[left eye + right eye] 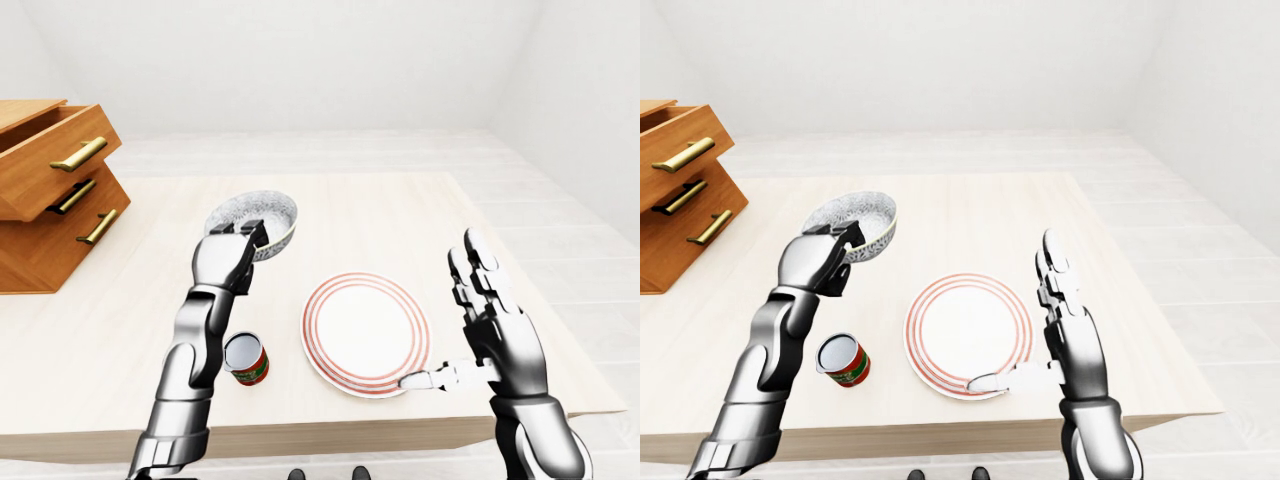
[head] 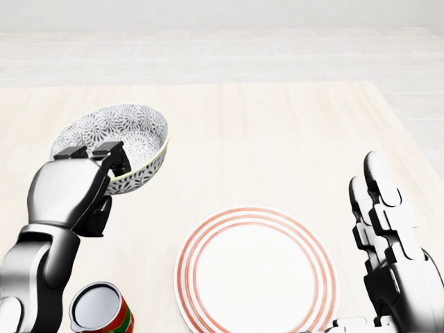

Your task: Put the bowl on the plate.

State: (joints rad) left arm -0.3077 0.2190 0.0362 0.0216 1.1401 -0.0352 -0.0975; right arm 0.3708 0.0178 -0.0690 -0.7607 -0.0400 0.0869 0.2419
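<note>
Tabletop [image 2: 277, 125]: left hand [image 2: 73, 191] grips bowl [image 2: 125, 128], apparently aloft, near plate [image 2: 257, 274].

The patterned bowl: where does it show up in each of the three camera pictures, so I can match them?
Left-eye view: bowl left of centre, gripped at its rim by the left hand.
Head view: bowl at upper left, in that hand.
Right-eye view: bowl left of centre.
Shared landmark: the red-ringed plate, lying down-right of the bowl in all three.
</note>
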